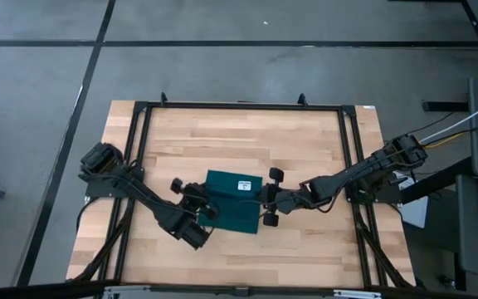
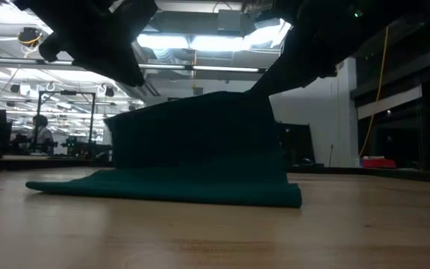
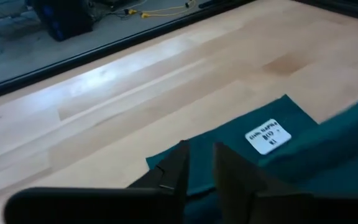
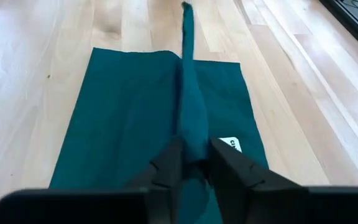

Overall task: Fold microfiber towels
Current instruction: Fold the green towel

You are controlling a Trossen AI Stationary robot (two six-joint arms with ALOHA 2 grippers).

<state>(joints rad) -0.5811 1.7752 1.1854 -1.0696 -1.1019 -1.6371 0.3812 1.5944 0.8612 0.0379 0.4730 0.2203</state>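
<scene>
The dark teal towel [image 1: 232, 203] lies at the table's middle, its white tag [image 1: 243, 185] facing up near its far edge. Part of the towel stands up as a sheet [image 2: 200, 138] above the part that lies flat on the wood [image 2: 163, 190]. My left gripper [image 1: 196, 199] is over the towel's left side. My right gripper [image 1: 265, 199] is shut on the raised part at the towel's right side. The raised edge runs between them. My left gripper is at the towel's left side [image 3: 199, 177], coming from the table's left and slanting down. Whether one layer, several or none is between its two fingers, I cannot tell. The rest of the towel lies flat on the table beyond the fingers. My right gripper pinches the raised edge [image 4: 192, 146] of the towel at its right end between its two fingers, coming from the table's right and slanting down, along the edge. The edge runs straight and taut away from the fingers [image 4: 187, 56]. The cloth below lies flat on the table.
A black frame [image 1: 239, 106] runs around the wooden tabletop. Bare wood [image 1: 239, 137] lies on the far side of the towel, and more [image 1: 239, 253] on its near side. The room beyond the table shows in the low view.
</scene>
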